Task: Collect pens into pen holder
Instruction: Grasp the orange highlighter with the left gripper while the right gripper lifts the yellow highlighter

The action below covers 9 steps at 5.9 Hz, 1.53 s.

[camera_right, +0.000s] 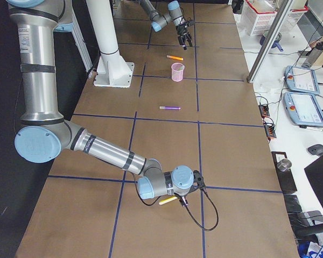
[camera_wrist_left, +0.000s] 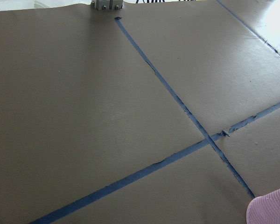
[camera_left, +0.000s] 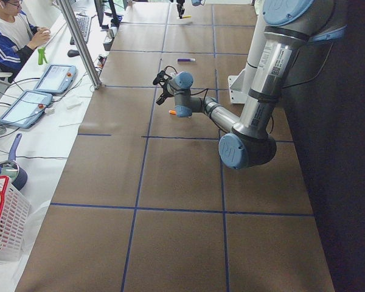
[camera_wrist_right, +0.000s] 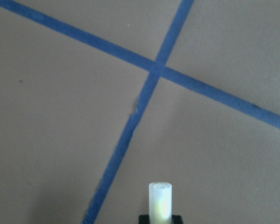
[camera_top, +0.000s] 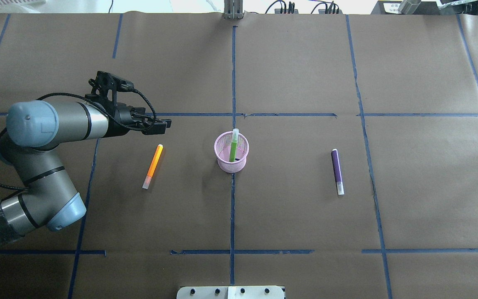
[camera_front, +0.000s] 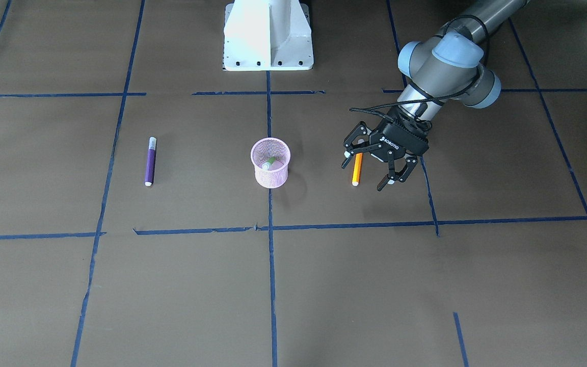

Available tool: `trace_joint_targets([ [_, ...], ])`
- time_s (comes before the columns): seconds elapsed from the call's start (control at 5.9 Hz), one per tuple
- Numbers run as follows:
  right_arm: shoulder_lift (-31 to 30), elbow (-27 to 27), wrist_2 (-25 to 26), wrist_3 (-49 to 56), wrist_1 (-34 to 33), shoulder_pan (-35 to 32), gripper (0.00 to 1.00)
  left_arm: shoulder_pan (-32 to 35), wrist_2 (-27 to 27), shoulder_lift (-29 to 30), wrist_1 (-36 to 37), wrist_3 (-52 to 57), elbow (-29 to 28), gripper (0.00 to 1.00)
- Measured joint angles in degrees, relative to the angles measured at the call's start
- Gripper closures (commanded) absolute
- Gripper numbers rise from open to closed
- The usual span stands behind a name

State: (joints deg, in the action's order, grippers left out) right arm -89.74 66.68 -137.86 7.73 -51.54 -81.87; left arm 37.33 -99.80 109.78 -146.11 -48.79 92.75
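Observation:
The pink mesh pen holder [camera_front: 270, 173] [camera_top: 231, 166] stands mid-table with the green pen [camera_front: 269, 163] [camera_top: 233, 147] upright in it. The orange pen [camera_front: 357, 171] [camera_top: 153, 165] lies flat on the robot's left of it. My left gripper [camera_front: 363, 176] [camera_top: 163, 124] hovers open and empty just past the pen's far end. The purple pen [camera_front: 150, 163] [camera_top: 337, 168] lies flat on the other side. My right gripper [camera_right: 181, 201] is low, far down the table, holding the yellow pen [camera_right: 168, 201], whose pale cap [camera_wrist_right: 160, 200] shows in the right wrist view.
Blue tape lines grid the brown paper table [camera_top: 288, 216]. The white robot base [camera_front: 268, 35] stands at the near edge. The pen holder's rim [camera_wrist_left: 270, 210] shows in a corner of the left wrist view. Tablets, a white basket [camera_left: 3, 225] and an operator are beside the table.

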Motion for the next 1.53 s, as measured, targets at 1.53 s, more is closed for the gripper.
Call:
trace_joint_targets([
  [1.53, 12.2, 30.9, 28.3, -62.2, 31.1, 24.6, 1.00, -4.4, -6.3, 1.9, 20.2, -0.7, -0.4, 0.01],
])
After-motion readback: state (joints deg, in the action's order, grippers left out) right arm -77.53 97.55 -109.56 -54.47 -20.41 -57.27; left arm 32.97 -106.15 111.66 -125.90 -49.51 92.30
